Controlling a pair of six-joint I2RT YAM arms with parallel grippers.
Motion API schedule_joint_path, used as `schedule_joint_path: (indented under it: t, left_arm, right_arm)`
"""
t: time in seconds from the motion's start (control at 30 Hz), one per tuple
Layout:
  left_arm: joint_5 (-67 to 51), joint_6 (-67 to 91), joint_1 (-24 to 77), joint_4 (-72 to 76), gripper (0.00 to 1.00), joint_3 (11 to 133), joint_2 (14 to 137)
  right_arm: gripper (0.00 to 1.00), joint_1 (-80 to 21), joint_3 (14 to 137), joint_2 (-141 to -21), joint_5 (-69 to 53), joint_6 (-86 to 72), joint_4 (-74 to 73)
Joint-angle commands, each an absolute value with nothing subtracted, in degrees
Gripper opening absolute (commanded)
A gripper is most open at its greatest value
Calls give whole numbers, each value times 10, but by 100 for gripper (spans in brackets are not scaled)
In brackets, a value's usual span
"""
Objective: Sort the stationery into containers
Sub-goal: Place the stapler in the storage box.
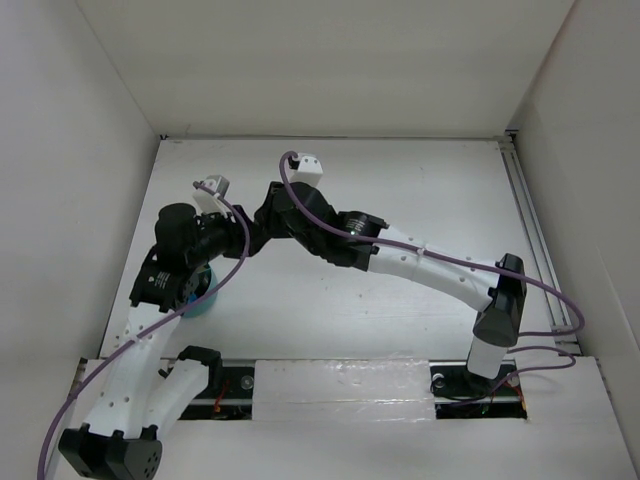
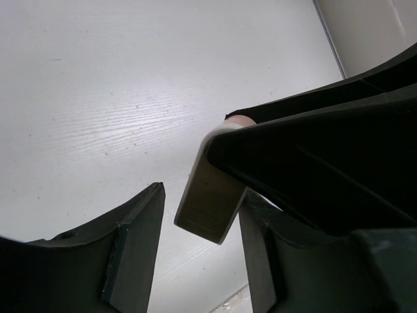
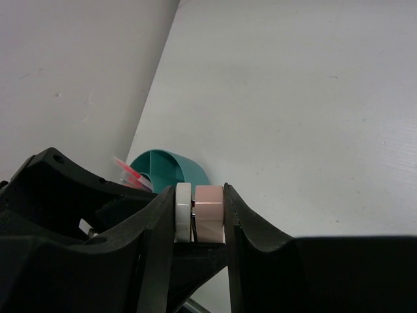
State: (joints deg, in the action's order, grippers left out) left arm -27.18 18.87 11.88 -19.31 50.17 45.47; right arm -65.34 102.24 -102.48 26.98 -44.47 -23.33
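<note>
My right gripper (image 3: 199,195) is shut on the pinkish-beige eraser (image 3: 210,212), which sits beside a white slab (image 3: 184,212) between the jaws. In the left wrist view the eraser's beige end (image 2: 207,203) sticks out of the right gripper's black jaws. It hangs between the fingers of my open left gripper (image 2: 201,195), with a gap on the left side. In the top view the two grippers meet nose to nose, left (image 1: 243,238) and right (image 1: 266,222), over the table's left half. The teal cup (image 3: 174,171) holds orange-red pens (image 3: 130,176); from above the cup (image 1: 203,301) is mostly hidden under the left arm.
White walls enclose the table on the left (image 1: 70,180), back and right. A metal rail (image 1: 530,230) runs along the right edge. The left arm's cable (image 1: 215,275) loops over the cup area.
</note>
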Motion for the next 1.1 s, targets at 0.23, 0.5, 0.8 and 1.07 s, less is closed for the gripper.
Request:
schedule_joint_path:
  t: [0.23,0.5,0.8,1.07]
  left_arm:
    - [-256,181,114,-104,57,511,435]
    - [-285,181,114,-92,63,505,418]
    - [-330,181,114,-69,62,500,395]
    - [-351,181,114,-64,53,500,389]
  right_arm:
    - [0,-703,1020,-1048,168,-432,-269]
    - [0,-703,1015,-1059,135,-450,-251]
    - [0,-703,1008,-1059,81,-455,-235]
    - [0,-703,1001,-1071,42,-455,-215]
